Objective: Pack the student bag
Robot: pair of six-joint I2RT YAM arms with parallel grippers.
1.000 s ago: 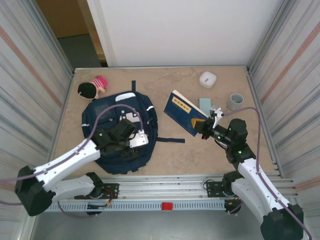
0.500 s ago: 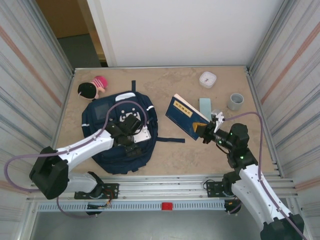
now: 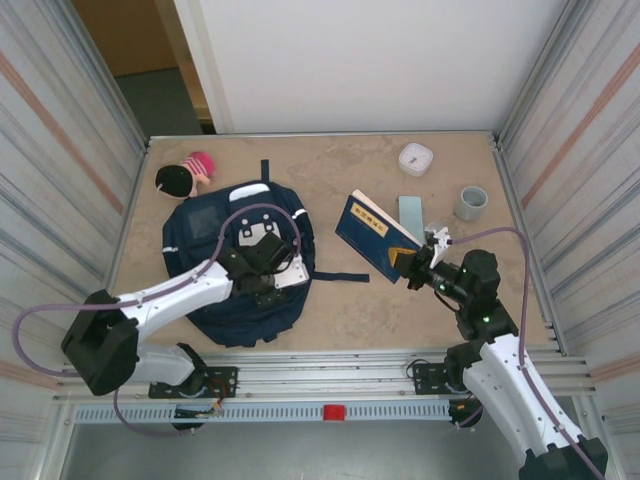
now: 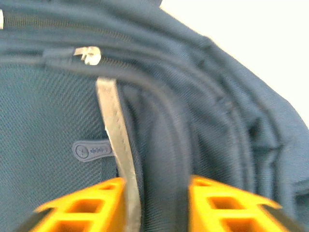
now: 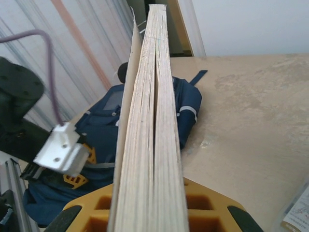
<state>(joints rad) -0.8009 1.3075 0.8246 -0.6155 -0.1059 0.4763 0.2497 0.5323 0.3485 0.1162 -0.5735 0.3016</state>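
**Position.** The student bag [image 3: 240,275] is laid flat, front up, on the left half of the table [image 3: 340,175]. In the top view its mouth looks closed.

**Left arm.** The left gripper [image 3: 270,265] is set down on the right side of the bag's front. In the left wrist view its orange fingers [image 4: 91,210] stand close together on either side of a raised fold of navy cloth, with a grey strip [image 4: 113,125] running down into the gap. A zip pull [image 4: 87,53] is seen further up the seam. The view is blurred, so it cannot be told whether the fold is truly pinched.

**Right arm.** The right gripper [image 3: 418,262] is clamped on a blue book [image 3: 368,232]. The book is held up off the table, right of the bag and apart from it. In the right wrist view the page edges [image 5: 149,121] are squeezed between the fingers, with the bag beyond them.

**Loose items.**
- A doll [image 3: 185,175] is seen at the bag's top left corner.
- A white tub [image 3: 416,158], a pale card [image 3: 410,212] and a grey roll [image 3: 471,203] are seen at the far right.

**Step in hand, as judged.** The bag is being opened while the book is kept waiting, and nothing is judged packed yet.

**Next move calls for:**
- a firm hold on the flap or the zip
- a pull wide enough for the mouth to gape
- the book then turned edge-first and fed in

A slipped fold is the likely trouble.
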